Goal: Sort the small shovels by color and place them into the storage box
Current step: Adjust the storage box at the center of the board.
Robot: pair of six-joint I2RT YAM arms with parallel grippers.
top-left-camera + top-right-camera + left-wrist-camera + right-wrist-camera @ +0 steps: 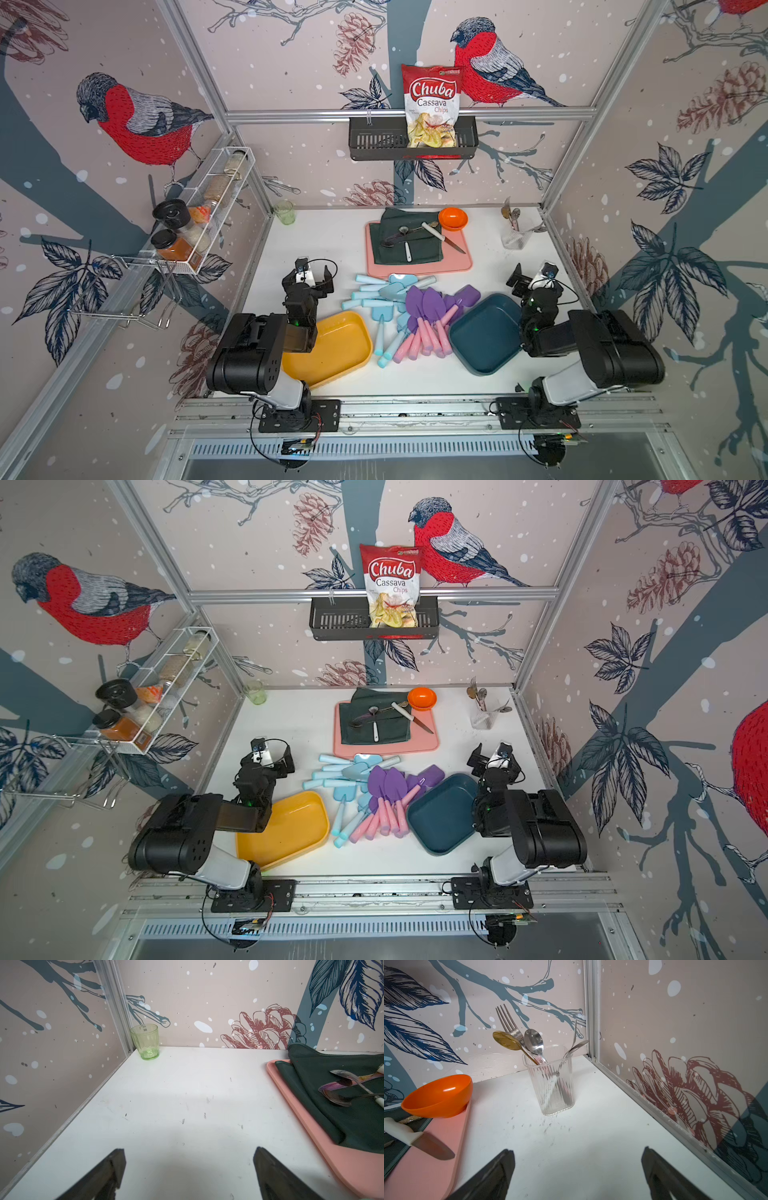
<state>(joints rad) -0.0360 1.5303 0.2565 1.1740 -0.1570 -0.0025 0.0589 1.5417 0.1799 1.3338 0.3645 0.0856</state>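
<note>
Presently, the left end effector stands wide open with nothing between its fingers, poised over bare white surface. The right end effector is likewise spread wide and holds nothing. In both top views each is drawn back close to its own arm. The left is at the far left corner of the yellow box, the right beside the far right corner of the teal box.

The small shovels lie in one heap on the surface between the two boxes, outside both. The light blue shovels make up its left and far part, most handles pointing left and a few toward the near edge. The purple shovels, pink-handled, overlap on the right with handles toward the near edge. The rightmost blade is just beside the teal box's rim.

Beyond the heap, a pink board carries a dark green cloth, spoons and a white-handled knife. An orange bowl rests on its far right corner. A green glass stands in the far left corner, and a clear holder of cutlery near the far right one.
</note>
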